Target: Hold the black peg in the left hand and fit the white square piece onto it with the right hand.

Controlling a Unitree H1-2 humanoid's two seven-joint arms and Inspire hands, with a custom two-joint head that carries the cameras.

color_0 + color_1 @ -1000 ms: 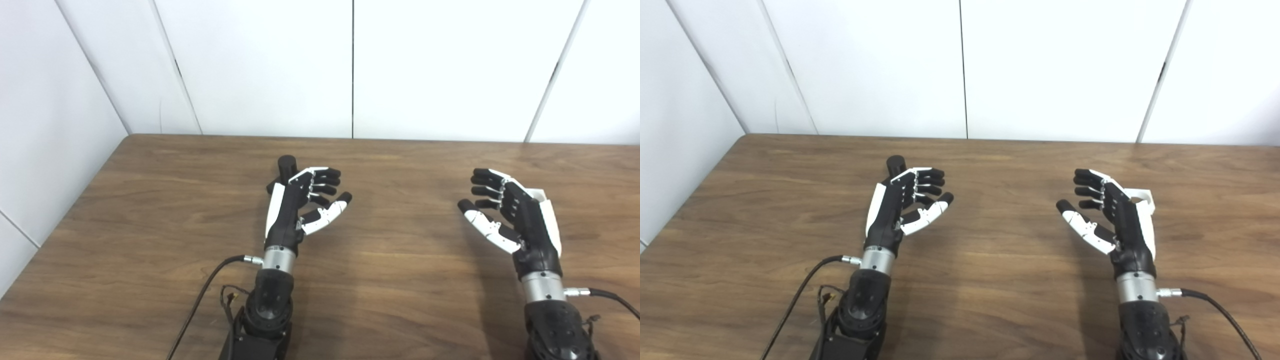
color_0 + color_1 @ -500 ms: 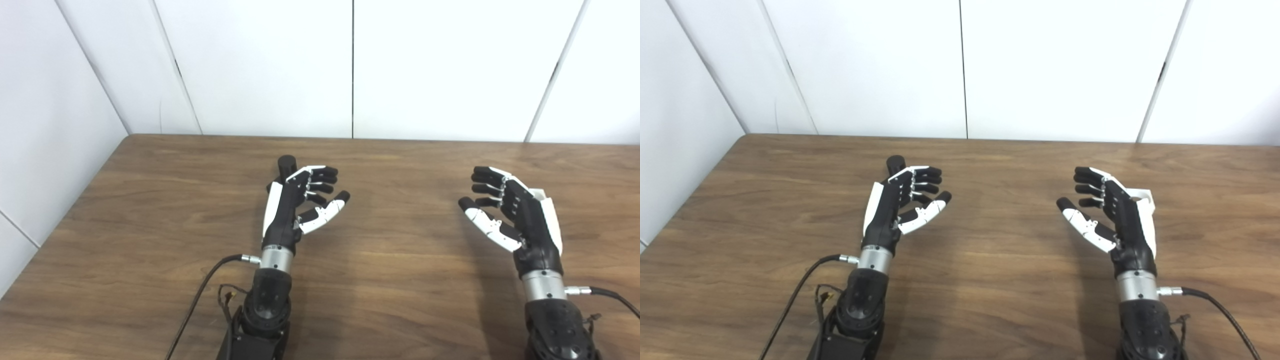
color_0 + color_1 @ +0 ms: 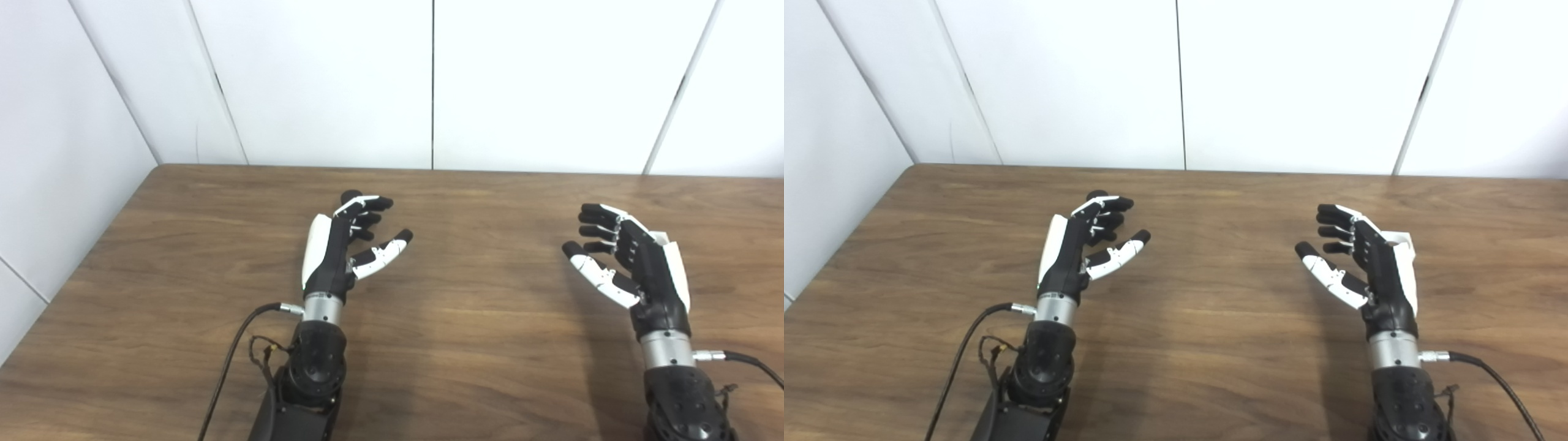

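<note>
The black peg stands on the wooden table behind my left hand; only its top shows past the fingers. My left hand is open and empty, its fingers in front of the peg. The white square piece lies on the table behind my right hand, mostly hidden; a corner also shows in the left eye view. My right hand is open and empty, palm turned inward, just in front of the piece.
The wooden table meets white wall panels at the back and left. Cables trail from both wrists, one by the left forearm and one by the right.
My left hand has moved left and forward, now covering most of the black peg. My right hand has barely moved.
</note>
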